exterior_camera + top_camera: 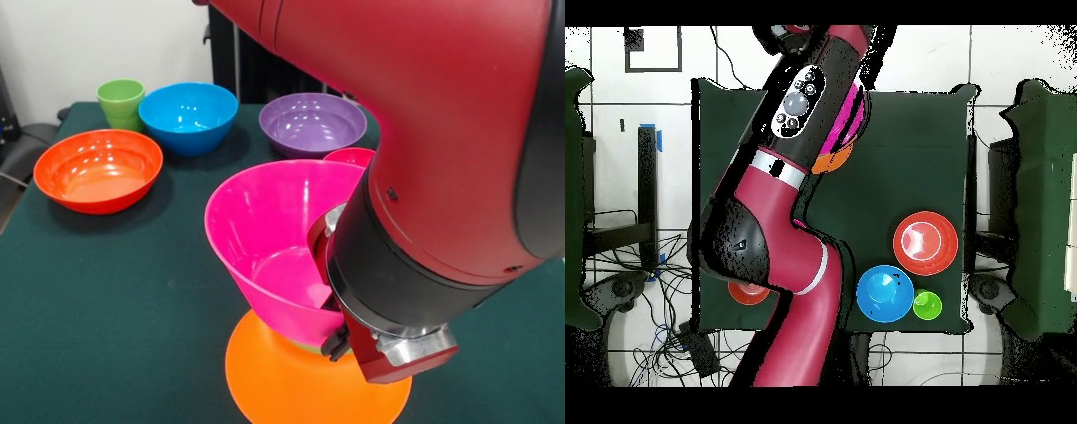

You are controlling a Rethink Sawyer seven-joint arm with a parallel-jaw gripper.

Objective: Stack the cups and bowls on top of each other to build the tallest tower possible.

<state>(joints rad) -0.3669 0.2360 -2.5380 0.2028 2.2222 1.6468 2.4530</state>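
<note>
The tower's base is a large upturned orange bowl at the table's near edge, also a sliver in the overhead view. A big pink bowl leans on it, mouth tipped up and left, with a thin green edge under its bottom. My gripper is shut on the pink bowl's right wall, one black finger outside it; the arm hides the rest. Farther back stand the light-green cup, a blue bowl, a purple bowl, a red-orange bowl and a small red bowl.
The thick red arm fills the right of the front view and crosses the middle of the overhead view, hiding the purple bowl there. From above, red-orange bowl, blue bowl and cup cluster together.
</note>
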